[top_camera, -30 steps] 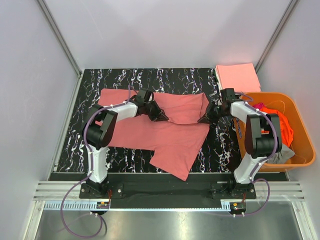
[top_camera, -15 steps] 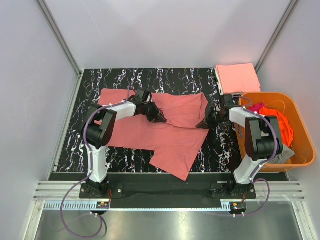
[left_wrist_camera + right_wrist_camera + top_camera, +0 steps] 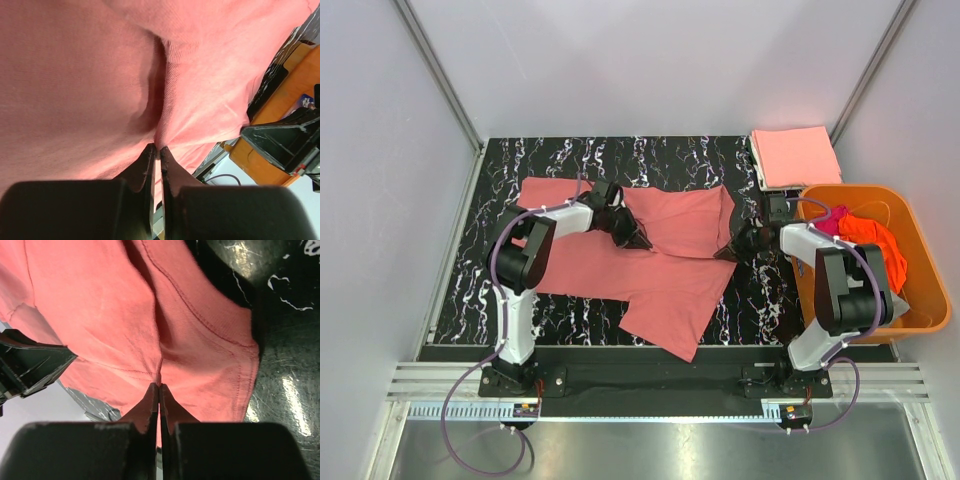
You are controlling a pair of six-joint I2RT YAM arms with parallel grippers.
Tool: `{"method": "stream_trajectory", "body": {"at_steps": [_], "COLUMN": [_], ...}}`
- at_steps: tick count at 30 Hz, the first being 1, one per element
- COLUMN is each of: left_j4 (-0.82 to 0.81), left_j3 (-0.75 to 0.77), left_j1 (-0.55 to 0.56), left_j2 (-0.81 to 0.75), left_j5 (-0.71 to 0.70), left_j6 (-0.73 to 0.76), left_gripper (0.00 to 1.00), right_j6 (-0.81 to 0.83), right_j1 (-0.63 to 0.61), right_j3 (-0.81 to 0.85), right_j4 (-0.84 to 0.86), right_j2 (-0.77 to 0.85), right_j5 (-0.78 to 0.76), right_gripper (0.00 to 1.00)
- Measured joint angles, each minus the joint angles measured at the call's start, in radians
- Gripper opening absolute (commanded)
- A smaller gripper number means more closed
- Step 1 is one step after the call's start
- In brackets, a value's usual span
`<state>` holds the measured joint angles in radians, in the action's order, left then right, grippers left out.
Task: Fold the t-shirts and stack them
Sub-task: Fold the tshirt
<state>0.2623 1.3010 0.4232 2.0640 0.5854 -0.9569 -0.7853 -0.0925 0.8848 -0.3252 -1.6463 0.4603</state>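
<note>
Progress looks early: one peach-pink shirt lies folded at the bench's far right corner. The salmon shirt sprawls mid-bench, left jaws and right jaws each pinching its cloth. More shirts wait in the basket.

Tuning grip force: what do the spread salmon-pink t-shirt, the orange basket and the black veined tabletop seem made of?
The salmon-pink t-shirt: soft matte knit cloth, fine ribs, stitched hem, creases. The orange basket: probably moulded plastic, smooth rigid rim, slight sheen. The black tabletop: glossy, white marble-like veins, light glints; stone or laminate, cannot tell.
</note>
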Motion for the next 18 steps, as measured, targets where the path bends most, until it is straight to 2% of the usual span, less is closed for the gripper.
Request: {"method": "stream_trajectory", "body": {"at_steps": [3, 4, 7, 9, 11, 12, 18], "left_j4": [0.019, 0.029, 0.060, 0.100, 0.141, 0.155, 0.174], "left_j3": [0.009, 0.011, 0.014, 0.014, 0.013, 0.010, 0.010], "left_j1": [-0.003, -0.006, -0.018, -0.031, -0.049, -0.061, -0.180], "left_j2": [0.000, 0.000, -0.006, -0.024, -0.067, -0.096, -0.258], "left_j5": [0.000, 0.000, -0.002, -0.007, -0.018, -0.024, -0.076], "left_j6": [0.026, 0.034, 0.074, 0.112, 0.156, 0.177, 0.273], "left_gripper": [0.24, 0.30, 0.36, 0.36, 0.36, 0.36, 0.34], "right_j6": [-0.011, -0.012, -0.007, 0.026, 0.071, 0.099, 0.206], "right_j1": [-0.006, -0.007, -0.011, -0.011, -0.011, -0.011, -0.011], "right_j3": [-0.022, -0.026, -0.027, -0.016, 0.026, 0.062, 0.373], "right_j4": [0.014, 0.016, 0.016, -0.005, -0.053, -0.081, -0.104], "right_j2": [0.007, 0.008, 0.010, 0.012, 0.011, 0.008, -0.108], "right_j5": [-0.008, -0.008, -0.007, -0.015, -0.044, -0.065, -0.164], "right_gripper": [0.11, 0.13, 0.27, 0.39, 0.44, 0.50, 0.61]}}
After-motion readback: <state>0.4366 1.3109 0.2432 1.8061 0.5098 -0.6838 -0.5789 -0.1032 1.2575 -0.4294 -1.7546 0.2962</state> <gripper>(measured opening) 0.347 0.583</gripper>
